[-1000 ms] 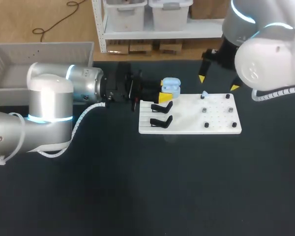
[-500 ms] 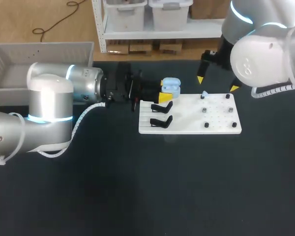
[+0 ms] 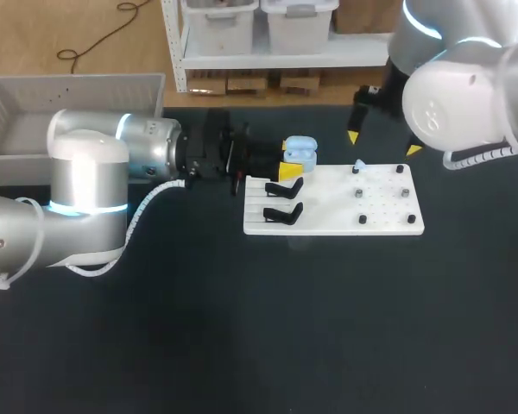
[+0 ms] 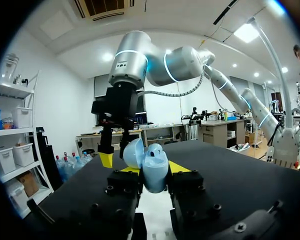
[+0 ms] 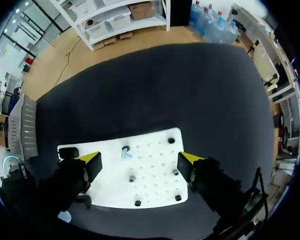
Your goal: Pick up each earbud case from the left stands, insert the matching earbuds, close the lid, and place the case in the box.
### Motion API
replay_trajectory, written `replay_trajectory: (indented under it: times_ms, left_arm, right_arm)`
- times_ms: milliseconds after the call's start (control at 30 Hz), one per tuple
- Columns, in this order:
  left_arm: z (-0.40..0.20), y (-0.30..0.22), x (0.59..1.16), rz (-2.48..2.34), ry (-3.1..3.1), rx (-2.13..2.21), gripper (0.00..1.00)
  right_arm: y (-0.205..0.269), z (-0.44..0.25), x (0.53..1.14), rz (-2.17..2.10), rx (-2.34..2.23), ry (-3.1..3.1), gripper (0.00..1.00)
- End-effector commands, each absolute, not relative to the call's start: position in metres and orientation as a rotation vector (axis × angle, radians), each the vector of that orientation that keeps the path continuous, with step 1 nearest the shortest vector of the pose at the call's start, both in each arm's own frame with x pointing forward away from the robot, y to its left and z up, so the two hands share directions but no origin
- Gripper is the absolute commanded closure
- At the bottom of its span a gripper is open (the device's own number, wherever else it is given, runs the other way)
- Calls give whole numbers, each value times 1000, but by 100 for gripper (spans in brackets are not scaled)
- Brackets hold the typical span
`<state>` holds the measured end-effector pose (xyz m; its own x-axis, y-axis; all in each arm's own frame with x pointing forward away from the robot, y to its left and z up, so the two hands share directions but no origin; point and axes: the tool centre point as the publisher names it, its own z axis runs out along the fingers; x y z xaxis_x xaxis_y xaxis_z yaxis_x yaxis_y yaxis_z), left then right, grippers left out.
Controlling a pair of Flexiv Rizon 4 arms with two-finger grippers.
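Left gripper (image 4: 155,169): my fingers are clenched on the earbud case (image 4: 153,169) from both sides, just off the far left corner of the white board (image 3: 332,216).
Earbud case: light blue, lid swung open, held off the tabletop (image 3: 242,328) just beyond the two black stands (image 3: 283,188).
Right gripper (image 5: 141,161): released, fingers spread wide, holding nothing; I hang over the board's far edge.
Earbud (image 5: 125,153): light blue, on the board near its far edge, apart from my right fingers.
Stands: along the board's left edge.
Box (image 3: 78,80): grey, by the tabletop's far left corner.
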<state>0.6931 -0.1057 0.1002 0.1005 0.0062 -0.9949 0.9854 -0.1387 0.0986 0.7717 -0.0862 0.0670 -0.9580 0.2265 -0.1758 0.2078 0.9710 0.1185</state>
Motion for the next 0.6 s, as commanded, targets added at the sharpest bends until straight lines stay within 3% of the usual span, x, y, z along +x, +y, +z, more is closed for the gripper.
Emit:
replay_trajectory:
  times_ms: [33,600]
  left_arm:
    - [100,-105,693,-1226,1077,1366,100]
    - [100,-105,693,-1226,1077,1366,100]
  right_arm:
    - [-83,75,763,77,322,2894,0]
    - [-85,42,765,221,174,2922,0]
